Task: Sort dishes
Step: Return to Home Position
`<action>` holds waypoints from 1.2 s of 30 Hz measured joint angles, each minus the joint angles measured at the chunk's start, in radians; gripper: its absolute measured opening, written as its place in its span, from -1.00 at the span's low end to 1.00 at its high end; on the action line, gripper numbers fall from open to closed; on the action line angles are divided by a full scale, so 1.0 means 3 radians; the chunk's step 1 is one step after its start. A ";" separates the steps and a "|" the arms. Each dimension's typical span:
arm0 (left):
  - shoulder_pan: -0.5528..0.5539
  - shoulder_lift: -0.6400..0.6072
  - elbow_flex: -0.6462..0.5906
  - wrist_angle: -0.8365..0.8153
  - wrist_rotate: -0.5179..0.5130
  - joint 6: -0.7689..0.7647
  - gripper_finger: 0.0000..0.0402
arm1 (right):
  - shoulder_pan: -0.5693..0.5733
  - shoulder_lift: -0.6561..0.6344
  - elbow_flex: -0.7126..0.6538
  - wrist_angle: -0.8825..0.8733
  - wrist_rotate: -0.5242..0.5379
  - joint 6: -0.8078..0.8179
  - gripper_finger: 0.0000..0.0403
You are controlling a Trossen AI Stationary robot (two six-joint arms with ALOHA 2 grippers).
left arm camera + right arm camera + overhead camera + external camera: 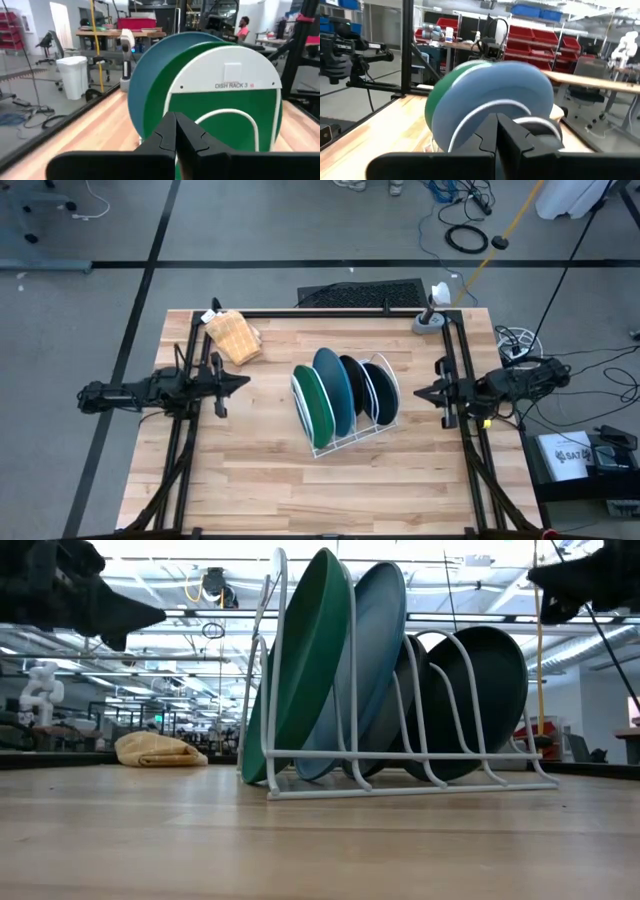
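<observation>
Four plates stand on edge in a white wire rack (350,438) at the table's middle. From left to right they are a large green plate (314,410), a large blue plate (334,388), a black plate (356,383) and a dark teal plate (381,392). In the low view the green plate (300,670) and the blue plate (375,650) lean toward the right. My left gripper (245,383) is shut and empty, left of the rack and above the table. My right gripper (418,392) is shut and empty, right of the rack.
A tan folded towel (233,335) lies at the far left of the table. A grey stand (430,320) sits at the far right corner. Black frame rails (460,440) run along both sides. Bare wood (330,490) lies in front of the rack.
</observation>
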 joint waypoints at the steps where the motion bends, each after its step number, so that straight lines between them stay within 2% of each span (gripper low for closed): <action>1: 0.0000 0.0000 -0.0051 0.0059 0.0012 -0.0044 -1.00 | -0.0018 0.0000 -0.0033 -0.0001 0.0002 0.0037 -1.00; 4: -0.0001 0.0000 -0.0278 0.0361 0.0027 -0.0137 -1.00 | -0.0079 0.0000 -0.0150 0.0056 0.0000 0.0143 -1.00; 10: -0.0002 0.0045 -0.0291 0.0426 -0.0022 -0.0151 -1.00 | -0.0171 -0.0001 -0.0467 0.0498 -0.0025 0.0190 -1.00; 14: -0.0002 0.0080 -0.0291 0.0409 -0.0039 -0.0152 -1.00 | -0.0247 -0.0001 -0.0454 0.0379 -0.0083 0.0316 -1.00; 21: -0.0002 0.0179 -0.0294 0.0400 -0.0045 -0.0161 -1.00 | -0.0387 0.0037 -0.0450 0.0240 -0.0469 0.0546 -1.00; 36: -0.0002 0.0605 -0.0295 0.0393 -0.0054 -0.0345 -0.93 | -0.0511 0.0048 -0.0450 0.0242 -0.0458 0.0665 -1.00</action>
